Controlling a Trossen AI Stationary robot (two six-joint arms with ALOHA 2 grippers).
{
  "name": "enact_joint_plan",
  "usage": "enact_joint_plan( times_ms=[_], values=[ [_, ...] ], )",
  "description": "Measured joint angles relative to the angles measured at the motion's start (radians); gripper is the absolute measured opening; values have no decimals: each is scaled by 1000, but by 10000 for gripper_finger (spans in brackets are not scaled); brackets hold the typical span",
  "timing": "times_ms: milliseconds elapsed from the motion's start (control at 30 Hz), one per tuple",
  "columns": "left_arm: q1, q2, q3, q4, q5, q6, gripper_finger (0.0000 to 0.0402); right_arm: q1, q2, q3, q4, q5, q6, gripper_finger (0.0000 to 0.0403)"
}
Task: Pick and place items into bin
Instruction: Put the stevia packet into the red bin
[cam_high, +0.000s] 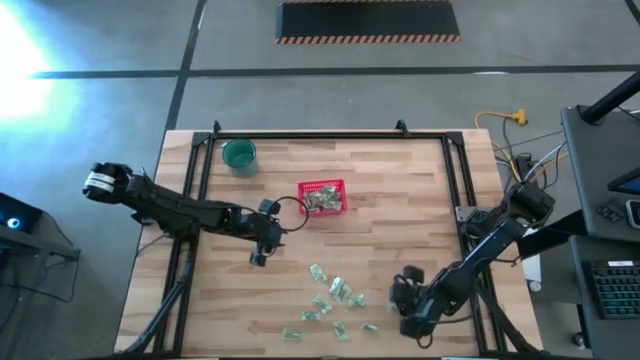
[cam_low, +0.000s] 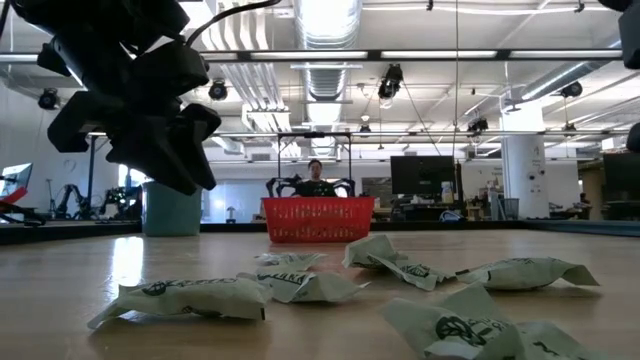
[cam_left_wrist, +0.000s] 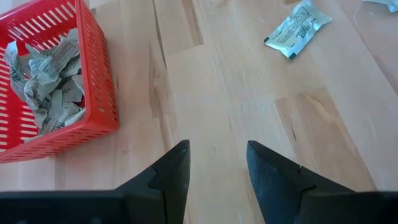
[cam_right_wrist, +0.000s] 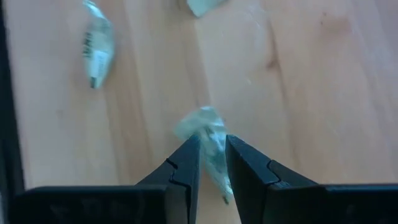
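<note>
Several pale green-and-white packets (cam_high: 335, 300) lie scattered on the wooden table near its front edge; in the low view they sit close by (cam_low: 300, 285). More packets (cam_left_wrist: 46, 81) fill the red basket (cam_high: 322, 197) at mid-table. My right gripper (cam_right_wrist: 212, 163) is down among the loose packets (cam_high: 402, 298), part open above one packet (cam_right_wrist: 205, 127). My left gripper (cam_left_wrist: 217, 165) hangs open over bare wood just left of the basket (cam_high: 262, 247), with nothing between its fingers. My right gripper holds nothing yet; one crinkly packet lies just below its two fingers. The fingers slant steeply down from above. One end of the packet shows beyond the fingertips. Whether it is off the wood I cannot tell.
A round teal cup (cam_high: 239, 155) stands at the far left of the table. A single packet (cam_left_wrist: 297, 29) lies on the wood beyond my left gripper. Black frame rails (cam_high: 455, 190) run along the table's sides. Bare wood lies between the basket and the packets.
</note>
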Motion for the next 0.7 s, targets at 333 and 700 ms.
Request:
enact_joint_plan(
  times_ms=[333,700],
  values=[
    [1,0,-1,0,0,-1,142,0,0,0,-30,0,60,85],
    [1,0,-5,0,0,-17,142,6,0,-8,-27,0,125,122]
  ],
)
